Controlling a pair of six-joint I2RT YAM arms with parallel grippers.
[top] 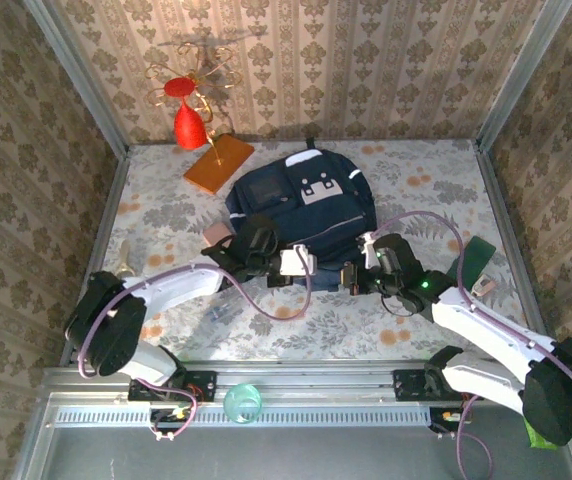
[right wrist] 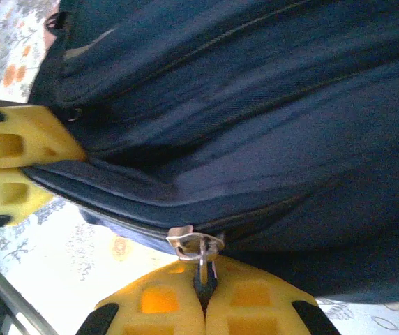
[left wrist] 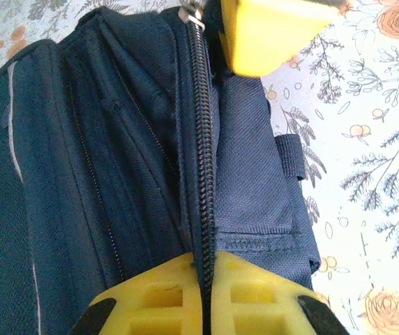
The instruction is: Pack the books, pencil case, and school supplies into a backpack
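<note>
Backpack (top: 301, 195), navy, lying flat at centre of table (top: 421, 195); main zip (left wrist: 204, 139) appears closed. Left gripper (left wrist: 203, 269) pinched tight on the zip seam at the bag's 6 o'clock edge. Right gripper (right wrist: 203, 283) clamped on the slider's metal pull (right wrist: 199, 248) just beside it. Hazards: the thin pull may slip from the pads; the seam pinch may give, dragging the whole bag; loose fabric may jam the slider. Green book (top: 478, 258) lies at 3 o'clock.

Matt navy woven cloth, coarse-grained, on backpack (left wrist: 255, 181); dark, dull, ribbed zip teeth (left wrist: 204, 174); bright shiny metal zip pull (right wrist: 196, 244); smooth yellow plastic fingers (right wrist: 255, 307), slight sheen; matt floral-printed covering on table (left wrist: 381, 105).
</note>
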